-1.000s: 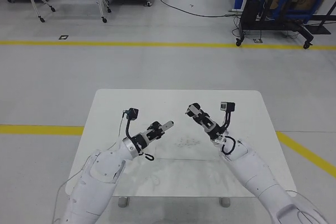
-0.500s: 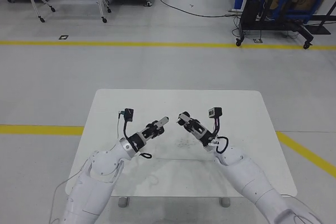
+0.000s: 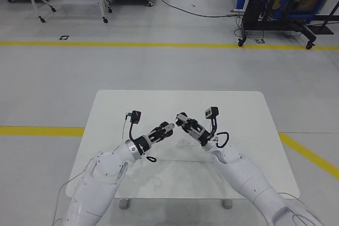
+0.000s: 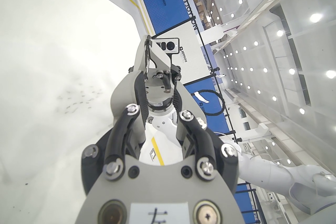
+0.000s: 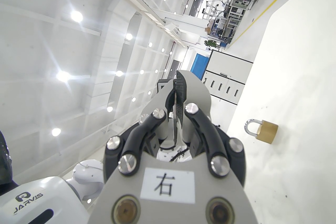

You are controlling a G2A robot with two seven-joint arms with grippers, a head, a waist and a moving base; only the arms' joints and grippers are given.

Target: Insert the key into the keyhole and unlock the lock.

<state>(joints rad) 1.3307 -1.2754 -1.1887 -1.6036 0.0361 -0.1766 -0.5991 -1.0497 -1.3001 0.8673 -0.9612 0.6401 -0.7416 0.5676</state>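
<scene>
Both of the robot's arms stand raised over the white rectangular table (image 3: pixel 237 107), elbows bent and forearms angled in toward each other. From the top camera, the left gripper (image 3: pixel 168 125) and the right gripper (image 3: pixel 182 119) come nearly tip to tip above the table's middle, over a patch of dark scuff marks (image 3: pixel 187 144).

The left wrist camera looks along its own gripper at the right gripper just beyond. There it catches what looks like a thin silver metal key (image 4: pixel 148 59), edge-on between the right gripper's fingers, a detail too small to tell from above. The right wrist camera brings in the brass padlock with a silver shackle (image 5: pixel 262 130). It lies on the table surface off to one side of the raised right gripper, apart from both grippers.

The left gripper's fingers (image 4: pixel 139 93) are parted about a quarter of the way, with nothing between the black pads. The right gripper's fingers (image 5: pixel 181 88) are pressed together, pinching the key between their ribbed pads. The key is held in the air above the table and is not touching the padlock.
</scene>
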